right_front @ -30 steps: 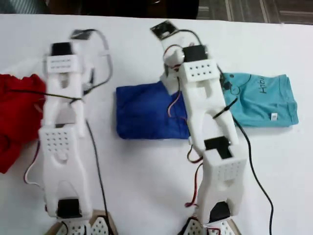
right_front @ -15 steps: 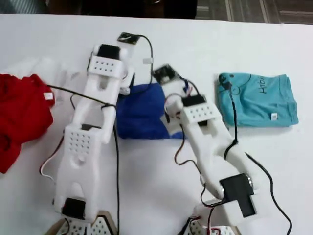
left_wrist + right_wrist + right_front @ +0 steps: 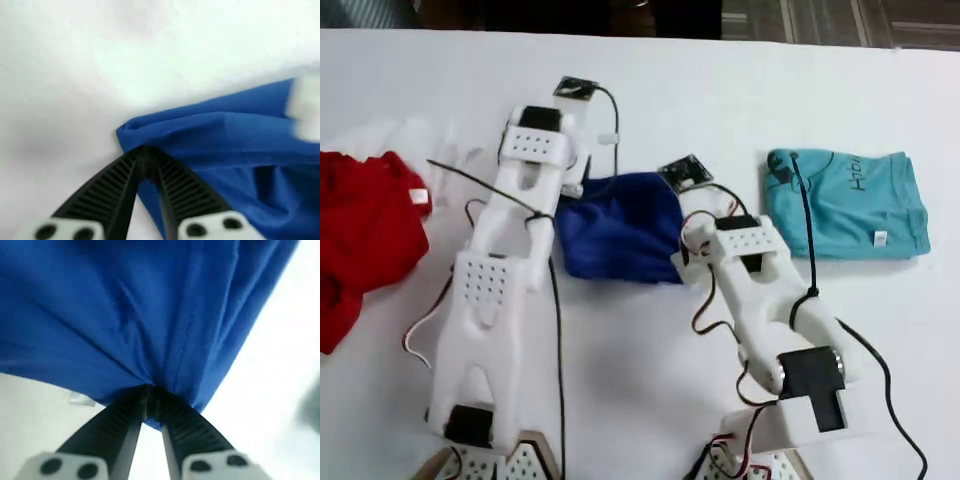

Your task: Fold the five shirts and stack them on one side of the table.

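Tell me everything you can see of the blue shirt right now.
The blue shirt is soft, dark blue cloth, bunched and creased rather than flat. It lies on the white table between the two arms, apart from the red shirt and the teal shirt. The left gripper is shut on a folded corner of it, and the right gripper is shut on a gathered edge at the opposite side.

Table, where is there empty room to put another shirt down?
Bare table lies beyond the blue shirt and teal shirt, and on the near side of the teal shirt. Crowded middle: left gripper and right gripper pinch the blue shirt. The red shirt fills the left edge.
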Motion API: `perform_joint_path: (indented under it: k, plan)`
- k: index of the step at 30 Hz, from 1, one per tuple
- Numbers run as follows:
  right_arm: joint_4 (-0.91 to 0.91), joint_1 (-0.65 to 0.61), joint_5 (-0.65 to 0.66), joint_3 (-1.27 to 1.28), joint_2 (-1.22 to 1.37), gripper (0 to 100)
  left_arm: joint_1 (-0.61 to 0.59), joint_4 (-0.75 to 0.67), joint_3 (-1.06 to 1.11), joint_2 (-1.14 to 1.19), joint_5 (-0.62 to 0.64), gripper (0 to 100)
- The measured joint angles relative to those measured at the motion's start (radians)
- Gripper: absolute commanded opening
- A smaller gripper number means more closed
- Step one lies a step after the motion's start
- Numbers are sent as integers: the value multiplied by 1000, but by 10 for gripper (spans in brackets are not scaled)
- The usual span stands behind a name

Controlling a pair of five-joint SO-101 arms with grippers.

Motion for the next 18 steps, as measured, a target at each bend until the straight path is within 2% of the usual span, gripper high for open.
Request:
perform_joint_path:
  k: [10,18]
  plan:
    - [11,3,6,-29,2,19,-8,-5,-43,12,2,28]
    - [221,0,6,-308,3,19,-48,206,-367,23,-9,28]
